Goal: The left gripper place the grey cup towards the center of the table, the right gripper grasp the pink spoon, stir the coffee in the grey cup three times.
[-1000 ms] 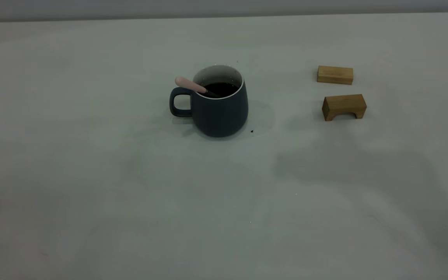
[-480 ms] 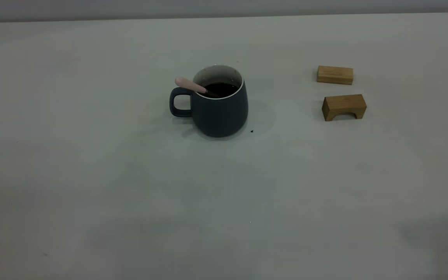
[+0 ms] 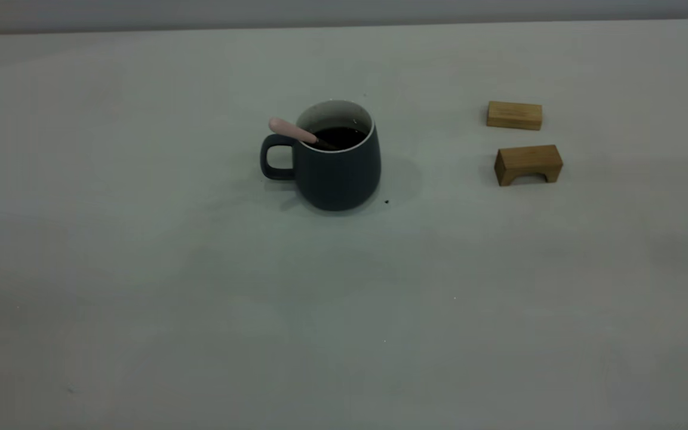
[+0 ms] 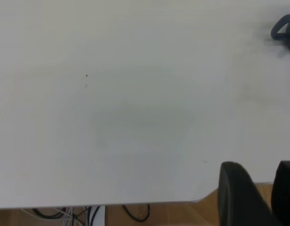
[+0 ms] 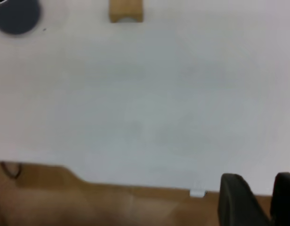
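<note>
The grey cup (image 3: 338, 173) stands upright near the middle of the table (image 3: 344, 310), handle to the left. The coffee (image 3: 339, 136) is in it. The pink spoon (image 3: 290, 129) leans in the cup, its handle resting on the rim above the cup's handle. Neither gripper appears in the exterior view. My left gripper (image 4: 263, 165) hovers over the table's near edge, shut and empty, with the cup's handle (image 4: 284, 29) far off. My right gripper (image 5: 260, 178) is likewise at the table edge, shut and empty, far from the cup (image 5: 17, 16).
Two wooden blocks lie right of the cup: a flat one (image 3: 514, 115) at the back and an arched one (image 3: 528, 163) in front of it. The arched block (image 5: 126, 10) also shows in the right wrist view. A dark speck (image 3: 387, 202) lies by the cup's base.
A broad shadow over the table's lower right has faded away towards the near edge. The cup, the spoon and the blocks have not moved.
</note>
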Controlling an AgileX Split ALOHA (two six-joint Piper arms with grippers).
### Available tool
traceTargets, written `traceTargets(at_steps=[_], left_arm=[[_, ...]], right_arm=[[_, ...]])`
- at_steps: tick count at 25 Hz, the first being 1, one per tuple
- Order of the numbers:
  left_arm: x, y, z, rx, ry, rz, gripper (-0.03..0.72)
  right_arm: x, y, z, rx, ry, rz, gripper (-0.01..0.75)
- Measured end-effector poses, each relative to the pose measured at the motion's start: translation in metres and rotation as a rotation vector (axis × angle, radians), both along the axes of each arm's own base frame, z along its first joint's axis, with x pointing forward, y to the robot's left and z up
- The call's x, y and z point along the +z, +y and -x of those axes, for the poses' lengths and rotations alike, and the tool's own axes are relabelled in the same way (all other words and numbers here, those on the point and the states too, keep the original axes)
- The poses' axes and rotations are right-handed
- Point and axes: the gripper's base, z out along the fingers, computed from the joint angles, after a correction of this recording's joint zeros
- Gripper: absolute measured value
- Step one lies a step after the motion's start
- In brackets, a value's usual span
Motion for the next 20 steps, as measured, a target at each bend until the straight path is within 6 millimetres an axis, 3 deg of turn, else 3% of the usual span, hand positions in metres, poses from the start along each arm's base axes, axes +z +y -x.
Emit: traceTargets(at_steps=[8, 20], left_arm=[[0.0, 0.0, 0.0, 0.0, 0.0, 0.0, 0.247], [0.0, 0.0, 0.0, 0.0, 0.0, 0.0, 0.247]], right_arm=[[-0.022, 0.0, 0.012, -0.059, -0.134, 0.01, 0.229], [-0.023, 0.0, 0.022, -0.044, -0.216, 0.026, 0.236]])
